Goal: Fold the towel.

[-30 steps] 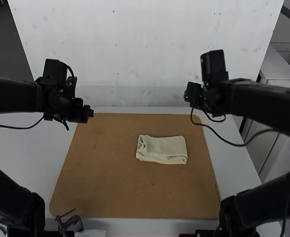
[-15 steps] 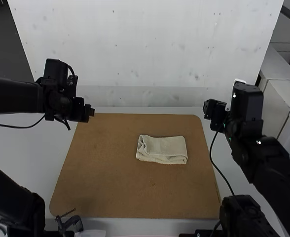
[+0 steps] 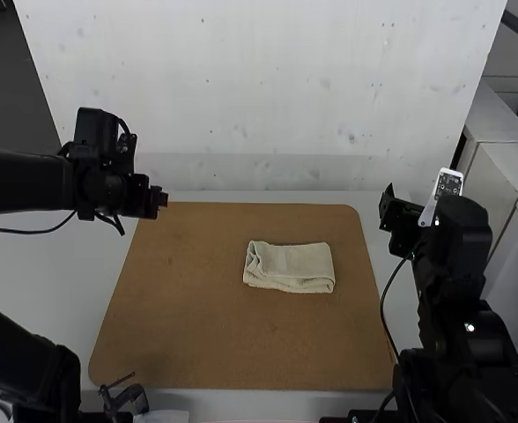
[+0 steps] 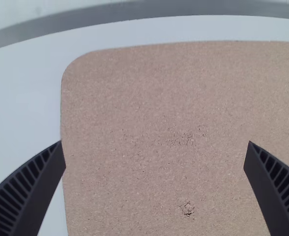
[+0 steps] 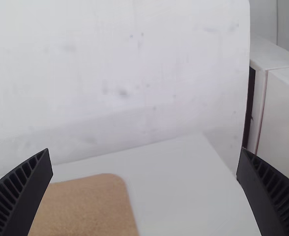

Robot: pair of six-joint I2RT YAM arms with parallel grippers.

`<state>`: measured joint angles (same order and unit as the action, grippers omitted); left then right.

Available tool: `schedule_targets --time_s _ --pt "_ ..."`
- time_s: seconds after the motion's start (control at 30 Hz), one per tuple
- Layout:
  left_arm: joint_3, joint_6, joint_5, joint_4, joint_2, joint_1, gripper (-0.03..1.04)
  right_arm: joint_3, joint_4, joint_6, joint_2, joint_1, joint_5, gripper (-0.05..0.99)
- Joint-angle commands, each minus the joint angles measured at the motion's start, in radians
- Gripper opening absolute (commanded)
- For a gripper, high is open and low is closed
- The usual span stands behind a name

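As the high view shows it, the towel (image 3: pixel 290 268) lies folded into a small, layered rectangle on the brown board (image 3: pixel 188 326), right of the board's middle and a little toward its far side. Its longer sides run across the board, and at the left end the layers show as a loose, curled edge. The board lies flat on the pale bench (image 3: pixel 30 273). The left claw (image 3: pixel 162 200) is over the board's far left corner area, well apart from the towel. The right claw (image 3: pixel 389 210) is just beyond the board's right side near the far corner, also well apart from the towel. A black cable (image 3: pixel 384 313) hangs in a curve beside the right arm.

In the left wrist view, the left claw (image 4: pixel 155 142) has its two black, ribbed fingers wide apart, with bare board between them. A rounded corner of the board and the bench around it show too, along with a small dark scuff (image 4: pixel 187 209) on the board.

In the right wrist view, the right claw (image 5: pixel 145 150) also has its fingers wide apart, nothing between their tips. Farther off are a rounded board corner, the bench and a white, marked wall (image 5: pixel 115 64).
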<state>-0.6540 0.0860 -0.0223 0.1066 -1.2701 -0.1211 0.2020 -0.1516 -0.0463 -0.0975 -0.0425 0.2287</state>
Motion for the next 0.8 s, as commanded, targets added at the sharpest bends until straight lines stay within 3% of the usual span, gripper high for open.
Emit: schedule_targets --time_s 0.0,0.1,0.17,0.43,0.6,0.77 --pt "0.017 -0.012 0.009 -0.022 0.048 -0.012 0.93 -0.012 0.012 0.025 0.042 0.006 0.003 0.96" --pt "0.050 -0.014 -0.005 -0.039 0.080 -0.005 0.93 -0.015 0.007 0.029 0.059 0.006 0.003 0.96" --pt "0.062 -0.040 0.002 -0.039 0.126 -0.002 0.93 -0.023 0.003 0.031 0.078 0.006 0.001 0.96" --pt "0.071 -0.032 0.042 0.059 0.465 0.012 0.93 -0.059 0.012 0.026 0.104 0.003 0.003 0.96" --pt "0.085 -0.023 0.125 0.134 0.627 -0.032 0.93 -0.059 0.007 0.028 0.102 0.003 0.000 0.96" --pt "0.131 -0.003 0.216 0.151 0.787 -0.061 0.93 -0.081 0.023 0.028 0.102 0.003 0.000 0.96"
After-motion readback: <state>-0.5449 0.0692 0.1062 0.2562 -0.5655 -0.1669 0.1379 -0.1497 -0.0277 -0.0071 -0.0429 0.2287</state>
